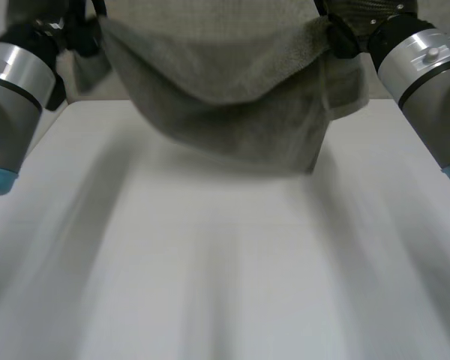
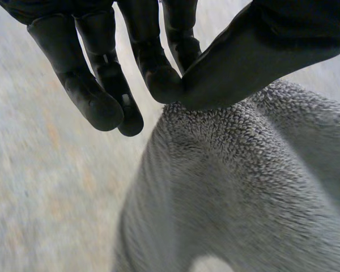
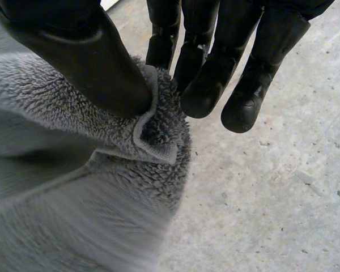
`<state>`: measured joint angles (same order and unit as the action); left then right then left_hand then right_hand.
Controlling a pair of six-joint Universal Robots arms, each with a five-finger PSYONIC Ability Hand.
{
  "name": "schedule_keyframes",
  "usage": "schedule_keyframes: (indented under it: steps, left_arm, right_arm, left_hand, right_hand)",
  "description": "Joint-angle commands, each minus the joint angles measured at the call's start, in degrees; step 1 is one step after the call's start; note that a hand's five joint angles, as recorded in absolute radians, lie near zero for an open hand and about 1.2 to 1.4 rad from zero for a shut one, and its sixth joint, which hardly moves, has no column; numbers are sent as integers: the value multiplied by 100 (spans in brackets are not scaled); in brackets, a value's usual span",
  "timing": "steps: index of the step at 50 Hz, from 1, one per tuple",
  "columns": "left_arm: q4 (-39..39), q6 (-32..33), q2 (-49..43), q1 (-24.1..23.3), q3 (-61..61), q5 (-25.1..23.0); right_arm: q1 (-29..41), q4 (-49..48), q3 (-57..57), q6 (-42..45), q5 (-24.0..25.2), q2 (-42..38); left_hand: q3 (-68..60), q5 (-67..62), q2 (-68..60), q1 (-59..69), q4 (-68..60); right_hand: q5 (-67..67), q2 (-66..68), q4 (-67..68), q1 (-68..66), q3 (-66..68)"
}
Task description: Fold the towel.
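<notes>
The left hand [image 2: 260, 51] pinched the grey towel [image 2: 243, 187] at ten o'clock; the right hand [image 3: 73, 56] pinched its corner at two o'clock.

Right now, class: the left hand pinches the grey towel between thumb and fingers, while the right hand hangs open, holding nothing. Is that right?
No. The right hand is not open: the right wrist view shows its thumb pinching the towel against its fingers. The left hand pinches the grey towel between thumb and fingers, as stated.
</notes>
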<state>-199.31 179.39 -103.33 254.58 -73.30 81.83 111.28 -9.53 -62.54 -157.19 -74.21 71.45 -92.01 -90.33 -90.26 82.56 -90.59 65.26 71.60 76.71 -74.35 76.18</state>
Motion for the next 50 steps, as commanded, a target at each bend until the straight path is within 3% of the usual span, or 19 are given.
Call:
schedule_keyframes:
  steps: [1,5,7,10,12,15,20,21,23,28,37,41,45,50]
  left_arm:
    - [347,-63,-220,57,-526,-53]
    - [595,228,-521,74,-879,-62]
    - [595,892,-653,109,-1404,-132]
    - [568,1309,-697,136,-1723,-220]
    - [429,2052,-758,249,-2309,-474]
    - [358,2625,-758,381,-2793,-650]
    - [366,3031,-758,513,-3268,-703]
    - [366,3032,-758,514,-3270,-704]
    - [401,3110,-671,540,-3532,-712]
    - [410,3207,-198,566,-3735,-704]
    - [437,2979,700,470,-3595,-660]
    - [454,2497,771,294,-3087,-633]
    - [480,2153,516,241,-2690,-625]
    - [1032,2056,-720,-30,-1577,-607]
  right_arm:
    - [-45,1547,-110,371,327,-165]
    - [-10,2201,-206,1006,557,-413]
    - [-63,2717,-503,1845,627,-605]
    - [-63,2930,-743,2219,680,-641]
    - [-63,3114,-1215,2595,645,-659]
    - [-54,3071,-1672,2597,679,-667]
    - [-63,2800,-2305,2596,662,-667]
    - [-63,2798,-2307,2596,662,-667]
    - [-89,2615,-2648,2623,688,-659]
    - [-98,2421,-2956,2623,697,-606]
    - [-116,2227,-3151,2614,688,-571]
    - [-116,2087,-3212,2614,680,-588]
    - [-116,2069,-3239,2605,680,-597]
    - [-116,2034,-3282,2605,688,-597]
  left_hand:
    - [1201,2033,1026,-256,1059]
    - [1201,2033,1026,-256,1059]
    - [1201,2033,1026,-256,1059]
    - [1201,2033,1026,-256,1059]
    - [1201,2033,1026,-256,1059]
    - [1201,2033,1026,-256,1059]
    - [1201,2033,1026,-256,1059]
    - [1201,2033,1026,-256,1059]
    - [3910,4743,3735,-2966,3768]
    - [4998,5830,4823,-4053,4855]
    - [5824,6657,5650,-4880,5682]
    - [5909,6741,5734,-4964,5766]
    - [5824,6657,5650,-4880,5682]
    - [5590,6422,5415,-4646,5448]
  right_hand:
    - [474,840,329,-565,382]
    - [474,840,329,-565,382]
    - [474,840,329,-565,382]
    - [474,840,329,-565,382]
    - [474,840,329,-565,382]
    - [474,840,329,-565,382]
    - [474,840,329,-565,382]
    - [474,840,329,-565,382]
    - [474,840,329,-565,382]
    - [474,840,329,-565,382]
    - [474,840,329,-565,382]
    - [474,840,329,-565,382]
    - [474,840,329,-565,382]
    - [474,840,329,-565,382]
